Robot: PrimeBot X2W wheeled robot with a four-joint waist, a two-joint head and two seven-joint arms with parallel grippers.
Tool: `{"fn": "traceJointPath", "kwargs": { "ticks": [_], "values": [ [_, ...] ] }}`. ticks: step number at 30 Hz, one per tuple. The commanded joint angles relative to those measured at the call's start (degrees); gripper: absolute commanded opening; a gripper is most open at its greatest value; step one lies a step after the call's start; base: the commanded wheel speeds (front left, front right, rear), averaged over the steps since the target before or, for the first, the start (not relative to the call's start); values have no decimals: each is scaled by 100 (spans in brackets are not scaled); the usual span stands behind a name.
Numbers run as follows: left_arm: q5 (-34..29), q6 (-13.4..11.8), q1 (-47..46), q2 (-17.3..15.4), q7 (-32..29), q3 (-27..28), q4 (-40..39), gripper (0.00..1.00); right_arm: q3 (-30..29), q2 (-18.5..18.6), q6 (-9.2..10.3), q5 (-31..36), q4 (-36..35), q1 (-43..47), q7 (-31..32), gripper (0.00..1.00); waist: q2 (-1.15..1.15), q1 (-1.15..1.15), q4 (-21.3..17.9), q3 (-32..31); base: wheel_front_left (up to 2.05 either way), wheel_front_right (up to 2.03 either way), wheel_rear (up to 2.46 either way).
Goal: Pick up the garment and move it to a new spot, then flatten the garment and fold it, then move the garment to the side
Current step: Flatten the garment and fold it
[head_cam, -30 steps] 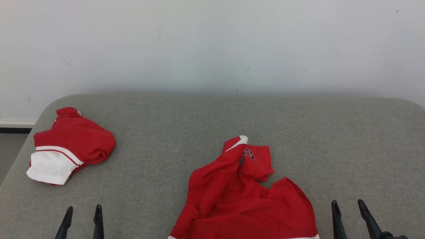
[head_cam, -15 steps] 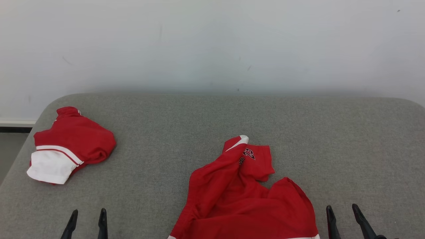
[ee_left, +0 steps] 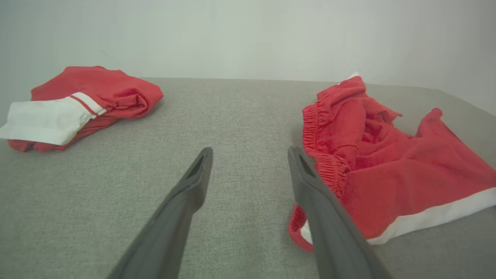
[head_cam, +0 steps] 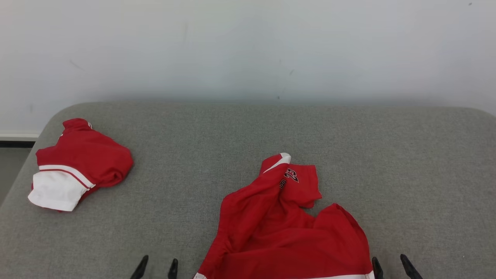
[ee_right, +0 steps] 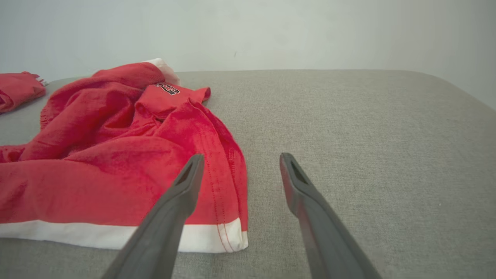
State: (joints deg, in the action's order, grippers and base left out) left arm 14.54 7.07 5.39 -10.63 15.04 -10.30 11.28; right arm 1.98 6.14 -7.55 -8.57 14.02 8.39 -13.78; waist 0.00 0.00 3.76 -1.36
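Both grippers had sunk toward the bottom edge of the head view since a second earlier. The left gripper had come well in toward the middle, and the right gripper had edged in a little. The whole scene had also slipped slightly upward there, which was the camera's shift and not the cloth's.

The left gripper's jaws stood wide apart and held nothing, with only the grey padded surface between them. The crumpled red garment lay just outside its right finger. In the left wrist view that finger crossed in front of the gathered waistband, and whether it touched the cloth could not be told.

The right gripper's jaws were equally wide and empty, with some cloth and bare surface showing between them. The same garment reached past its left finger into the space between the fingers and spread away on that side. In the right wrist view that finger crossed in front of the white hem band, left of its corner.

Ahead of both sets of jaws, the garment rose into a bunched fold bearing a printed number. A folded red-and-white garment lay well apart, far out beyond the left gripper's left finger, near the surface's edge. A pale wall stood behind.
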Motion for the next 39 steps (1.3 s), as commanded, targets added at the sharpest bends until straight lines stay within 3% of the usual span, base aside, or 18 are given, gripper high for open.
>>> {"fn": "traceJointPath", "kwargs": {
  "ticks": [1, 8, 22, 23, 24, 30, 39],
  "values": [
    [45, 14, -89, -1, 13, -78, 85, 100, 32, 43, 13, -48, 71, -14, -3, 100, 0, 0, 2, 36, 0, 0, 0],
    [245, 39, -421, -123, 17, -1025, 843, 100, 287, 105, 14, -92, 628, -155, 9, 100, 0, 0, -59, 143, 0, 0, 0],
    [896, 36, -1036, -373, 19, -2113, 1713, 100, 793, 137, 14, -249, 1835, -811, -87, 100, 0, 0, -120, 290, 0, 0, 0],
    [930, 36, -1063, -379, 19, -2178, 1746, 41, 825, 127, 13, -262, 1895, -840, -91, 33, 0, 0, -118, 295, 0, 0, 0],
    [987, 36, -1095, -379, 19, -2218, 1750, 0, 849, 119, 13, -286, 1932, -868, -99, 0, 0, 0, -115, 303, 0, 0, 0],
    [1163, 36, -1063, -392, 19, -2185, 1590, 0, 931, 174, 14, -383, 1937, -976, -139, 0, 0, 0, -102, 347, 0, 0, 0],
    [1211, 36, -1018, -409, 19, -1731, 832, 0, 943, 225, 14, -518, 1151, -966, -146, 0, 0, 0, -102, 313, 0, 0, 0]
  ]
}}
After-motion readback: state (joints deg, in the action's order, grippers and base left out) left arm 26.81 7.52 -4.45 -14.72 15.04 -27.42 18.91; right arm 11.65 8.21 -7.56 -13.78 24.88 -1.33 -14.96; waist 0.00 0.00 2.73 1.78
